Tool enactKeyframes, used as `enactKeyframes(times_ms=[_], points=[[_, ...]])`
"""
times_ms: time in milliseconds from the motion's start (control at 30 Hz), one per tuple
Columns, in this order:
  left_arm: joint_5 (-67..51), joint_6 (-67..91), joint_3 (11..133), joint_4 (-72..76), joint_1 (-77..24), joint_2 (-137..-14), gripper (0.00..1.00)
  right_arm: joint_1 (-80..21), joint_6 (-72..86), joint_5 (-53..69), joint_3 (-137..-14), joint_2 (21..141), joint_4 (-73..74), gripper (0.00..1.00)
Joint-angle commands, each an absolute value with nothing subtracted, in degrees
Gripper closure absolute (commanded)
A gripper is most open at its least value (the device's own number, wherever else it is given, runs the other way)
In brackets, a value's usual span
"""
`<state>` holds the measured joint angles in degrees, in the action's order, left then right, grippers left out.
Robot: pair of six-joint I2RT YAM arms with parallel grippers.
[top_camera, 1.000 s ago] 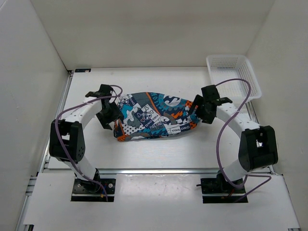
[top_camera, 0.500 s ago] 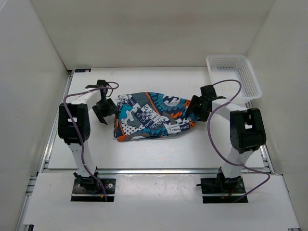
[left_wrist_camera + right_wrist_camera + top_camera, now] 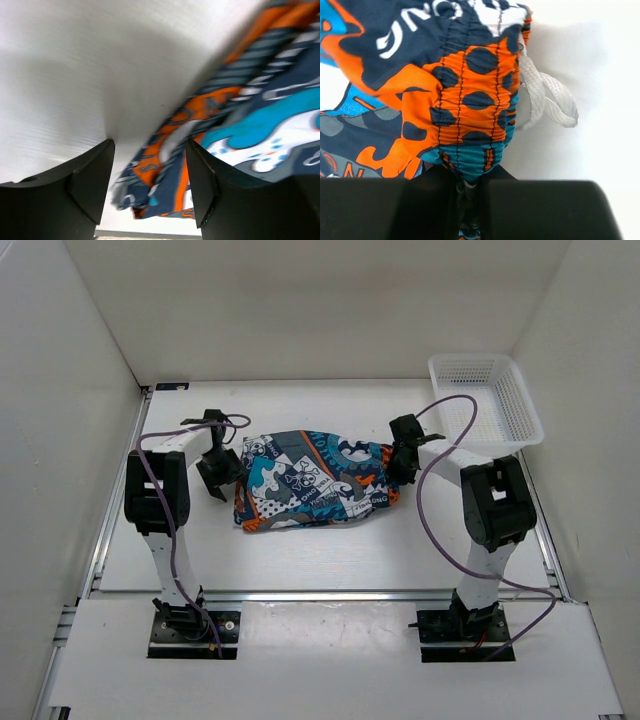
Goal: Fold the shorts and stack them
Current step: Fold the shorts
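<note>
Blurrily seen, left end effector (image 3: 150, 152) gapes; right end effector (image 3: 468, 189) pinches the shorts (image 3: 310, 480).

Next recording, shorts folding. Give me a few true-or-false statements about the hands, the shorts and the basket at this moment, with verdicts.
1. The right hand is shut on the elastic waistband of the shorts. True.
2. The left hand is clamped tight on the fabric. False: its jaws stand open at the edge of the shorts.
3. The shorts lie inside the basket. False: they lie on the table between the two arms, and the basket stands apart at the far right corner.
4. A white drawstring shows beside the pinched waistband. True.
</note>
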<state>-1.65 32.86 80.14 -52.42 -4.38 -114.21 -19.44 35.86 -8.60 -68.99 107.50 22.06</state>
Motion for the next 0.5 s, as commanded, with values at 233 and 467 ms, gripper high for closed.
enactKeyframes(times_ms=[233, 467], points=[[-9.7, 34.6, 70.5, -46.4, -12.1, -107.8, 0.35, -21.4, 28.0, -24.2, -73.4, 96.2, 36.9, 1.0], [-13.4, 39.6, 66.7, -45.0, -21.2, -102.2, 0.38, -24.3, 24.2, -29.8, -81.4, 95.5, 42.9, 1.0]])
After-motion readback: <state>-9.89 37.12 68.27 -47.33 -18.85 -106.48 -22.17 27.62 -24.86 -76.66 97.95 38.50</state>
